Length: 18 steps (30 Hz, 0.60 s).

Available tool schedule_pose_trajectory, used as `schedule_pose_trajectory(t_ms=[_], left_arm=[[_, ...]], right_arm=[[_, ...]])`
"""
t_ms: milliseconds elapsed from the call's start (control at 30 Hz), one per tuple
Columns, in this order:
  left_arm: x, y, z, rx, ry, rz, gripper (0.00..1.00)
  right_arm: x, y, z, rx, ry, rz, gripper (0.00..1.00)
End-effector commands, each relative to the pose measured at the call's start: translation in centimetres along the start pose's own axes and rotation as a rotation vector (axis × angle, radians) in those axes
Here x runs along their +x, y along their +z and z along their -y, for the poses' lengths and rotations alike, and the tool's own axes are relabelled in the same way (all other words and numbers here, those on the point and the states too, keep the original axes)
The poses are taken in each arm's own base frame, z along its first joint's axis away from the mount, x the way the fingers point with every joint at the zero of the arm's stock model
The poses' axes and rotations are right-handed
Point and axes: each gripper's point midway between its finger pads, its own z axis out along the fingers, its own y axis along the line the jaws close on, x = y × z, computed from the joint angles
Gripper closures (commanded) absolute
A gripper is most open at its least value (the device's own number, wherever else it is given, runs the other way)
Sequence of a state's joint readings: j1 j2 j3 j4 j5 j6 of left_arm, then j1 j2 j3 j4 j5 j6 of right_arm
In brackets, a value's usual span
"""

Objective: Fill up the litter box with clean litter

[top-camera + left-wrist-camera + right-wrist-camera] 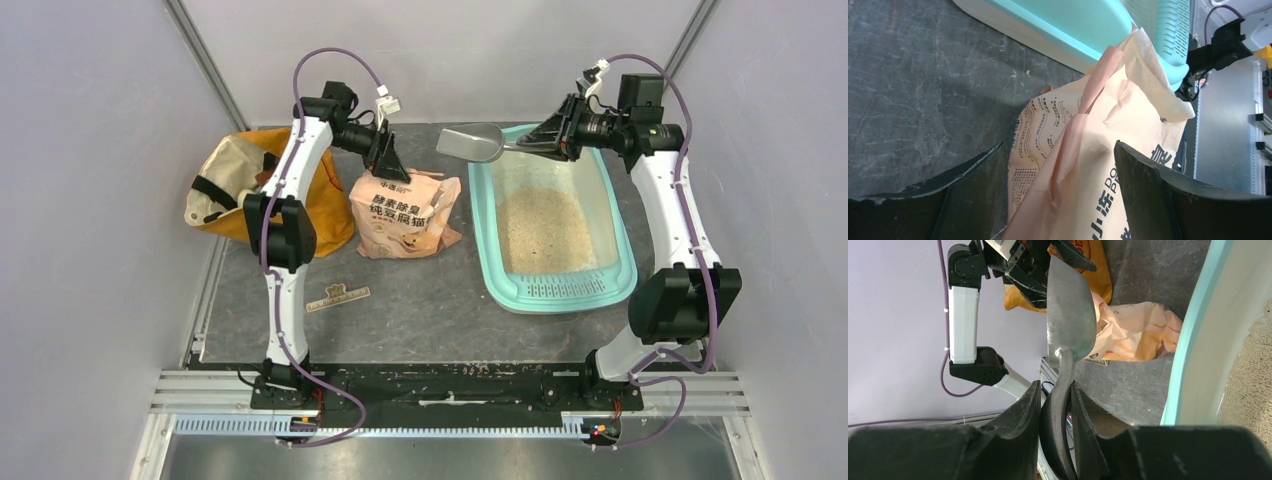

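The teal litter box (480,230) lies at the right, with a layer of clean litter (545,230) across its floor. My right gripper (545,135) is shut on the handle of a silver scoop (472,143), which hangs beyond the box's far left corner; its bowl shows bare metal. In the right wrist view the handle sits pinched between the jaws of the right gripper (1055,390), with the scoop (1070,315) bowl ahead. My left gripper (388,160) stands open over the top of the peach-pink pouch (405,220). The left gripper (1060,150) straddles the pouch's (1088,165) crumpled top.
An orange fabric bag (235,180) slumps at the far left, beside the left arm. A small flat gold-coloured strip (338,297) lies on the dark mat in front of the pouch. Grey walls close in on both sides.
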<state>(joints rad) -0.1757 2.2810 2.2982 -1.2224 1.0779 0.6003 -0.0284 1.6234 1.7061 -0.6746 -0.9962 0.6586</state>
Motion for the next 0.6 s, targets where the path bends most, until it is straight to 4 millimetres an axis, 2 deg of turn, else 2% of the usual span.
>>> schedule_pose_trajectory(t_ms=[0,133,233,400,467,533,567], left_arm=[[-1.1,-1.2,3.3,0.076,0.072,0.027,0.19],[0.0,-1.1,3.7,0.088,0.048,-0.011,0.28],[0.3,-1.1,4.0,0.088,0.068,-0.028,0.47],[-1.9,-2.5,4.7,0.036,0.164,-0.004,0.64],[-3.0,-3.2,5.2,0.005,0.214,0.012,0.77],[-4.0,-4.0,5.9,-0.028,0.283,0.023,0.96],[-4.5,-4.5,6.5,-0.040,0.319,0.028,0.98]], right_arm=[[-1.0,-0.8,-1.6,-0.032,-0.075,0.024,1.00],[-1.1,-0.9,-1.5,-0.033,-0.072,0.024,1.00],[-1.0,-1.1,-1.4,-0.032,-0.076,0.023,1.00],[-0.7,-1.3,-1.3,-0.036,-0.076,0.006,1.00],[-0.5,-1.4,-1.3,-0.035,-0.082,-0.007,1.00],[-0.3,-1.5,-1.4,-0.036,-0.093,-0.023,1.00],[-0.2,-1.7,-1.4,-0.030,-0.105,-0.032,1.00]])
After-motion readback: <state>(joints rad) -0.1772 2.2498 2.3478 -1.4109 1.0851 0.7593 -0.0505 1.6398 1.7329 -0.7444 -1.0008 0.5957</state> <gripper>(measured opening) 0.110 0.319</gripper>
